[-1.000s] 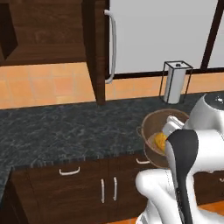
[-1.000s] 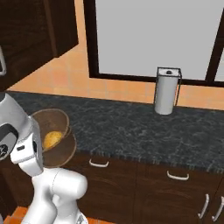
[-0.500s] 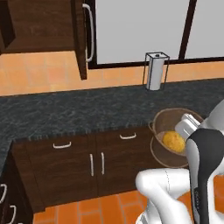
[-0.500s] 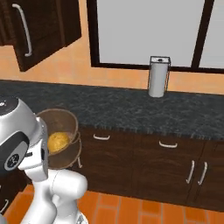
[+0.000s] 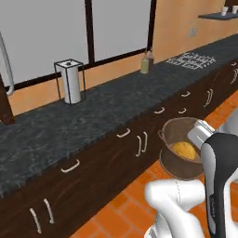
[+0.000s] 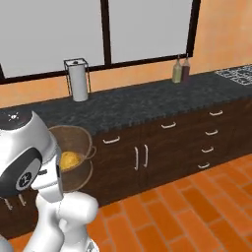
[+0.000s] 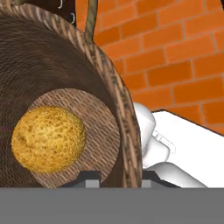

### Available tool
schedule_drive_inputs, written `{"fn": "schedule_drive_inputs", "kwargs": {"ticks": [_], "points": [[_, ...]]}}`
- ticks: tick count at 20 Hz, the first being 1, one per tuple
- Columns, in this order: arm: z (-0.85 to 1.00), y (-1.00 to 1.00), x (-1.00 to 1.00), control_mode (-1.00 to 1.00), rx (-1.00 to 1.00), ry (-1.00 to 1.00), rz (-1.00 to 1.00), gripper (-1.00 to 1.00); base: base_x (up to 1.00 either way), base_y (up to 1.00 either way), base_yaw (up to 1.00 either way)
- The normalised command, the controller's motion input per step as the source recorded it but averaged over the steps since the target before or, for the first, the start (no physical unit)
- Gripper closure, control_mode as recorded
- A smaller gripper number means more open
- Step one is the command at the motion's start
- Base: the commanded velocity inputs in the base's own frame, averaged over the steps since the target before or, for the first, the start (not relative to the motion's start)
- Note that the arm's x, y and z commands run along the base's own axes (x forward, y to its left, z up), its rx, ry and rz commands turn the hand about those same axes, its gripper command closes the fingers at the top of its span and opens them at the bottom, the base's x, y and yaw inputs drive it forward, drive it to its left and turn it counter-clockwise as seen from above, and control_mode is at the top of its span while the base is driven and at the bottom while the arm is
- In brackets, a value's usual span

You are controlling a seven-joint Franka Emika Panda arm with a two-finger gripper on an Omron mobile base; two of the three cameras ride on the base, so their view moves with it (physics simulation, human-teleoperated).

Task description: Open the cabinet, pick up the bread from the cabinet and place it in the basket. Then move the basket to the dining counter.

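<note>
Woven brown basket is pinched at its rim by the gripper.
Golden, pitted bread is seen inside.

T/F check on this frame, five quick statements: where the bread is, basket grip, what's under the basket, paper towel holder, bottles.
1. The bread lies inside the basket. True.
2. The basket stands on the black counter. False: it is held in the air over the orange brick floor, in front of the lower cabinets.
3. The gripper has its jaws astride the basket's wall, one inside and one outside. True.
4. The paper towel holder lies tipped over. False: it stands upright on the counter.
5. Two bottles stand side by side on the counter by the window. True.
</note>
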Motion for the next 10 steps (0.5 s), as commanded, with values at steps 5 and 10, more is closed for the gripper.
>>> {"fn": "schedule_drive_inputs", "kwargs": {"ticks": [5,10], "points": [[0.00,0.00,0.00,1.00,0.00,0.00,0.00,1.00,0.00,0.00,-1.00],[0.00,0.00,0.00,1.00,0.00,0.00,0.00,1.00,0.00,0.00,-1.00]]}}
